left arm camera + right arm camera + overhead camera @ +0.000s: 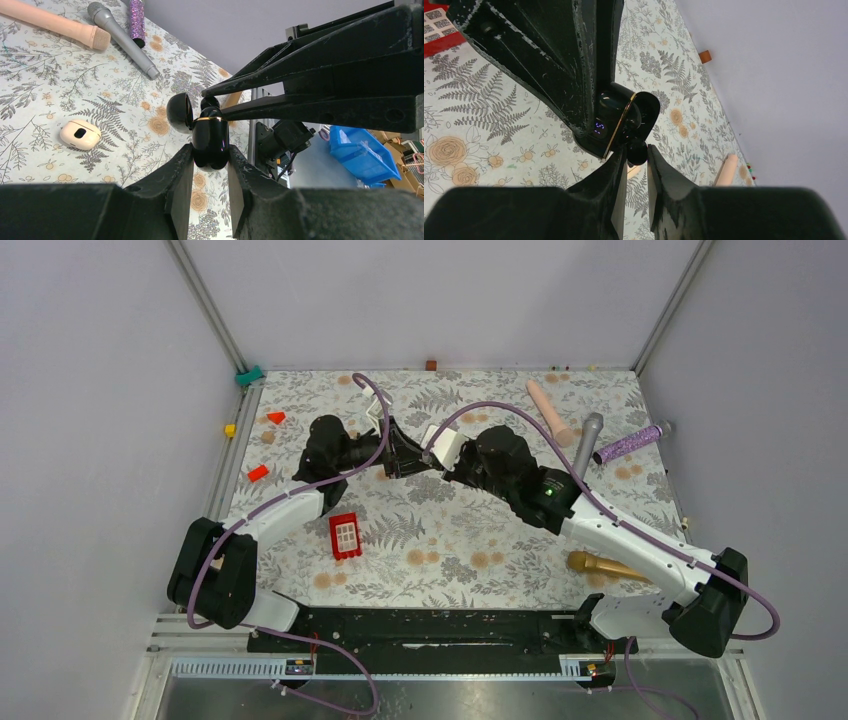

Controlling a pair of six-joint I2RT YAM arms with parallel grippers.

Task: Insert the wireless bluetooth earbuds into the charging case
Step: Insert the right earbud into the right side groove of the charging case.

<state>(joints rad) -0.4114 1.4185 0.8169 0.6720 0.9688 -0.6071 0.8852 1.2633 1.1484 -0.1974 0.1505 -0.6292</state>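
Observation:
My left gripper is shut on the charging case, a glossy black capsule with a gold band, held above the table. Its round lid hangs open to the left. My right gripper is shut on one small black earbud, held right at the case's open mouth. In the left wrist view the right gripper's fingers reach in from the right and pinch that earbud just above the gold rim. In the top view both grippers meet at mid-table, hiding the case.
A cream earbud case lies on the floral cloth. A red block sits front left. A pink cylinder, grey microphone, purple glitter microphone and gold microphone lie to the right. Small red pieces lie far left.

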